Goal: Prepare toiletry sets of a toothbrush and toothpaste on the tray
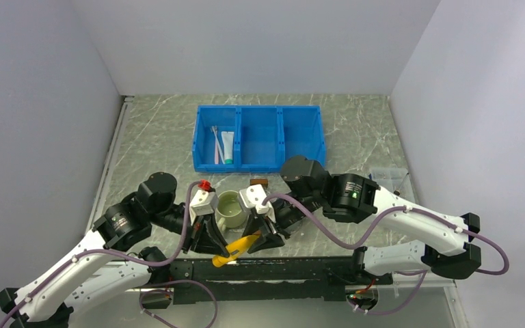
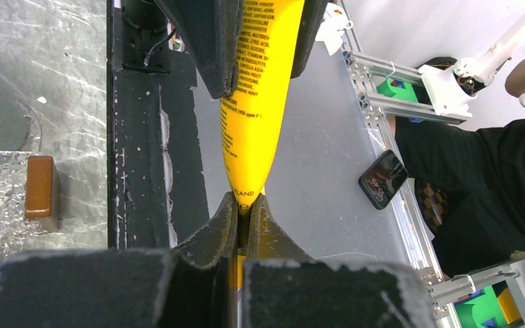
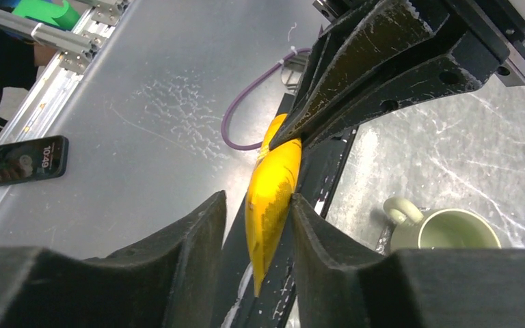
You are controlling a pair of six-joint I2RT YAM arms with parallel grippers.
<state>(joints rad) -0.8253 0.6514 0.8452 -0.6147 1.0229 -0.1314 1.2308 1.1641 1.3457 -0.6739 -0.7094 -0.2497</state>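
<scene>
A yellow toothpaste (image 1: 236, 249) tube hangs over the table's near edge between both grippers. My left gripper (image 2: 246, 202) is shut on the tube's body. My right gripper (image 3: 256, 198) straddles the tube's other part (image 3: 272, 188); one finger touches it and a gap shows at the other. In the top view the left gripper (image 1: 220, 253) and right gripper (image 1: 251, 240) nearly meet. A thin toothbrush (image 1: 215, 145) and a white toothpaste (image 1: 227, 147) lie in the blue bin's left compartment. The glittery tray (image 2: 0, 212) shows at the left of the left wrist view.
A pale green mug (image 1: 231, 208) stands just behind the grippers. One brown block (image 2: 41, 191) lies on the tray, another (image 1: 258, 182) behind the mug. The blue bin (image 1: 260, 109) sits at the back and a small clear box (image 1: 389, 178) at right. A phone (image 3: 24, 158) lies below the table.
</scene>
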